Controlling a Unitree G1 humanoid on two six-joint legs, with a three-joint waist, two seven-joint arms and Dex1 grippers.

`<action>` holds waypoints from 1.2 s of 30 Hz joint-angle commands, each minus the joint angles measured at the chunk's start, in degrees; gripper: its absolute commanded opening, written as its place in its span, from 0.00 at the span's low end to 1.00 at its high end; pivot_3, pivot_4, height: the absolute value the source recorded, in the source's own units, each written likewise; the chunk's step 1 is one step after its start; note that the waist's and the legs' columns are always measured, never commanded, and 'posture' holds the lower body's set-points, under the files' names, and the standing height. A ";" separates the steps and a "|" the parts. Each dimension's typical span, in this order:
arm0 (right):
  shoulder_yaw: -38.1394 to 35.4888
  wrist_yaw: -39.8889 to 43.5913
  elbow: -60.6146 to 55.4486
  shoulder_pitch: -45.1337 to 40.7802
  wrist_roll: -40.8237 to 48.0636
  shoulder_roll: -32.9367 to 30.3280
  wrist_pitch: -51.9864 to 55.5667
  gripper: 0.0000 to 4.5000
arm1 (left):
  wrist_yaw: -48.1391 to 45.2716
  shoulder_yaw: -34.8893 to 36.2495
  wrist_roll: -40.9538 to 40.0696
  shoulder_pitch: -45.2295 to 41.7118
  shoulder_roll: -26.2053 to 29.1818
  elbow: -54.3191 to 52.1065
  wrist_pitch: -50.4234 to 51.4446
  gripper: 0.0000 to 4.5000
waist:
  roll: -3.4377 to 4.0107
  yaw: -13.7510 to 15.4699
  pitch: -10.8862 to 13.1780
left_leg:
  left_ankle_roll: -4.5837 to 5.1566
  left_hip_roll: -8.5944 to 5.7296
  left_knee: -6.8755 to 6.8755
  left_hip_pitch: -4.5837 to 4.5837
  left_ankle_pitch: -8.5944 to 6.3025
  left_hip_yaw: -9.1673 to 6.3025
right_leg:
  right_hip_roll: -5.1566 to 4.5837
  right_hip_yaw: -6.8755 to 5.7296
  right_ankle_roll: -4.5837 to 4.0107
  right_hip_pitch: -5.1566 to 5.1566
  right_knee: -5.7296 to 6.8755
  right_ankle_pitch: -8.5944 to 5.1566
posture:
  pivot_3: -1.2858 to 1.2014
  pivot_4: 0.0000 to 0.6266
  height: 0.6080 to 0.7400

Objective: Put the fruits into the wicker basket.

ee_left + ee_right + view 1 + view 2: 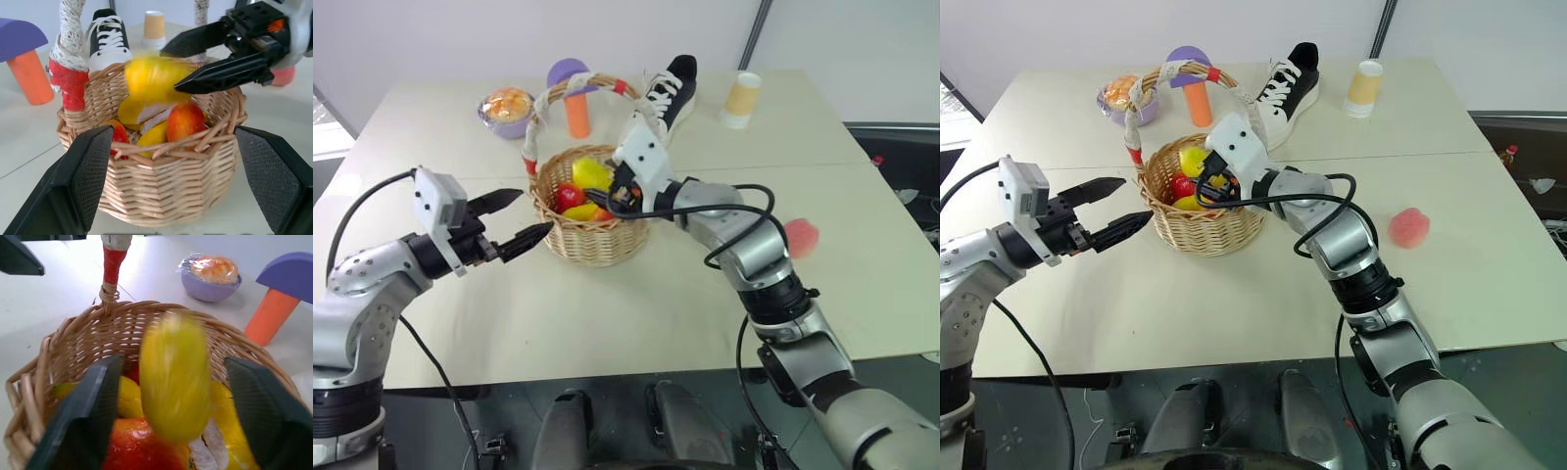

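Note:
The wicker basket [592, 240] stands mid-table with a red fruit [570, 197] and yellow fruits inside. My right gripper [615, 196] reaches level over the basket's rim, open. A yellow oval fruit [173, 377] shows blurred between its fingers [88, 416], with a gap on each side, above the fruits in the basket. My left gripper [534, 211] is open just left of the basket, pointing at its wall, with nothing in it. A pink peach [801, 237] lies on the table to the right of my right arm.
Behind the basket are a small purple bowl [507, 110] holding a wrapped orange item, a mushroom shape [575, 93], a black-and-white shoe [668, 93] and a paper cup [741, 100]. The basket's tall handle [540, 116] arches above my right gripper.

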 commanded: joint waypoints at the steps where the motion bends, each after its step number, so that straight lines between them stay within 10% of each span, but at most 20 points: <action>1: -2.36 2.76 -8.59 0.76 0.29 -2.12 -4.00 1.00 | 0.76 1.32 -1.73 -0.39 0.44 -2.95 0.05 0.94 | 0.00 -0.02 0.00 | 0.00 0.00 0.02 -0.01 0.00 0.00 | 0.00 -0.02 0.00 0.00 0.00 0.00 | 0.52 0.24 1.00; 14: -34.24 11.28 -24.85 37.33 6.68 -29.93 2.36 1.00 | -2.11 -20.75 0.30 -15.61 -9.17 -4.42 -0.86 0.94 | -0.01 1.61 -0.02 | 0.02 -0.27 0.13 -0.12 0.00 -0.11 | 0.04 -0.16 0.17 0.27 -0.37 0.06 | 0.52 0.24 1.00; 21: -38.11 -0.17 -12.62 39.39 1.24 -26.27 0.86 1.00 | -4.53 -30.66 8.06 -21.05 -14.50 1.56 -5.26 0.94 | 0.00 -0.47 -0.04 | 0.04 -0.08 -0.05 0.59 0.00 0.16 | 0.56 0.50 0.13 0.43 -0.07 0.04 | 0.52 0.24 1.00; 36: -41.19 -4.28 2.26 30.41 9.15 -18.20 3.58 1.00 | -3.71 -27.47 7.13 -18.02 -13.62 -0.62 -3.28 0.94 | 0.06 0.10 -0.06 | 0.04 -0.13 0.03 0.47 0.00 0.24 | 0.43 0.57 0.18 0.40 -0.05 0.02 | 0.52 0.24 1.00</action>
